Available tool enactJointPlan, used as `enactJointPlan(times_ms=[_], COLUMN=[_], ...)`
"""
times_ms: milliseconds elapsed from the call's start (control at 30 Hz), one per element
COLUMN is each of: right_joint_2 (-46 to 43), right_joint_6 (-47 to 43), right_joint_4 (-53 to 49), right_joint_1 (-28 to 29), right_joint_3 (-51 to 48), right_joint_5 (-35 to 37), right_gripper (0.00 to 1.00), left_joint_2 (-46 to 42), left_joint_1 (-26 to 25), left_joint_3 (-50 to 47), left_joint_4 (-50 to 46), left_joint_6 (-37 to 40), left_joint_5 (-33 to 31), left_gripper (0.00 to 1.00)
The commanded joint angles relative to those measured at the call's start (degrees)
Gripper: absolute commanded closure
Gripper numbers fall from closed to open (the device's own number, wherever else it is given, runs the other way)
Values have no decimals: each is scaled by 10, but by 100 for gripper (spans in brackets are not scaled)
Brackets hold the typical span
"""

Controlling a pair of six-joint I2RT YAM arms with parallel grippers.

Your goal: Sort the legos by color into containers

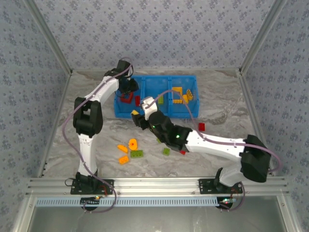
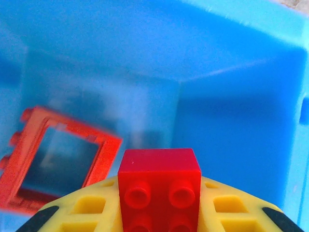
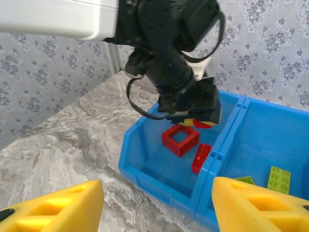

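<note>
My left gripper (image 2: 160,198) is shut on a small red brick (image 2: 160,166) and hangs over the left compartment of the blue bin (image 1: 126,112). A red open frame (image 2: 58,162) lies on that compartment's floor. From the right wrist view, the left gripper (image 3: 193,111) hovers just above the red frame (image 3: 180,138) and a red plate (image 3: 201,157). My right gripper (image 3: 157,205) is open with nothing between its yellow fingers (image 3: 53,208), above the bin's front edge, near the divider between the left and middle compartments. Green bricks (image 3: 279,179) lie in the middle compartment, yellow pieces (image 1: 178,94) in the right one.
Loose bricks lie on the marble table in front of the bin: orange ones (image 1: 133,143), a green plate (image 1: 137,154), a small green brick (image 1: 166,151) and red ones (image 1: 201,126). The right arm (image 1: 207,141) stretches diagonally above the table's middle.
</note>
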Motion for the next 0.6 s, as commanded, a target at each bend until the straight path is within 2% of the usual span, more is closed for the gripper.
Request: enactJointPlan(times_ms=[0, 167, 333, 567], right_joint_2=[44, 103, 105, 58], right_joint_6=[-31, -39, -30, -29], right_joint_4=[34, 35, 35, 25], right_joint_1=[1, 5, 8, 12], right_joint_3=[52, 110, 113, 67], right_joint_5=[32, 50, 47, 55], right_gripper=[36, 36, 36, 37], left_joint_2=[33, 56, 58, -9], left_joint_1=[4, 7, 7, 7], left_joint_3=[65, 80, 77, 53], left_joint_4=[-34, -39, -42, -49], left_joint_6=[14, 3, 0, -6], left_joint_5=[33, 30, 25, 5], left_gripper=[71, 68, 49, 46])
